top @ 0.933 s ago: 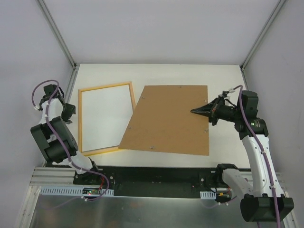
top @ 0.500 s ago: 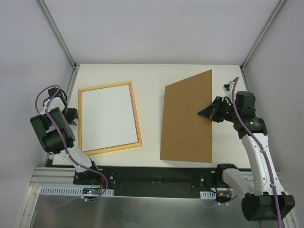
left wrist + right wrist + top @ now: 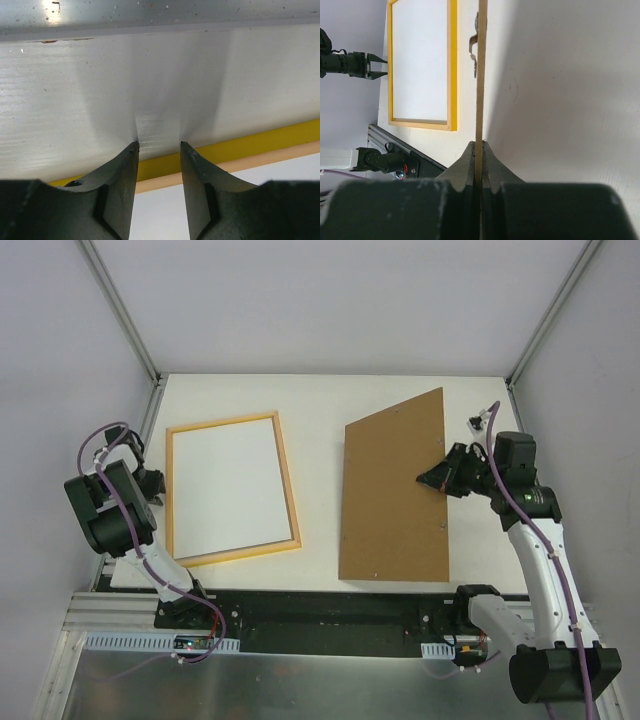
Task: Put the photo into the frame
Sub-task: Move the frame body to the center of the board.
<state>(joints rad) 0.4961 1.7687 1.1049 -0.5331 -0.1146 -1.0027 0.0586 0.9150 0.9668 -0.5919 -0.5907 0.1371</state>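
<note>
The frame (image 3: 287,502) lies flat on the left of the table, wood-coloured face up, yellow on its outer side. A white sheet (image 3: 225,487) fills its opening; no printed side shows, so I cannot tell if it is the photo. My left gripper (image 3: 155,486) is open and empty, its tips at the frame's left rail (image 3: 240,145). My right gripper (image 3: 432,478) is shut on the right edge of the brown backing panel (image 3: 395,490) and holds it tilted up on its edge, clear of the frame. The right wrist view shows the panel edge-on (image 3: 481,75) between the fingers.
A small white and black cable clip sits on my right arm at the back right near the table's corner. Metal turn clips (image 3: 474,45) stick out of the panel's face. Grey walls and rails close in the table (image 3: 320,400) on three sides.
</note>
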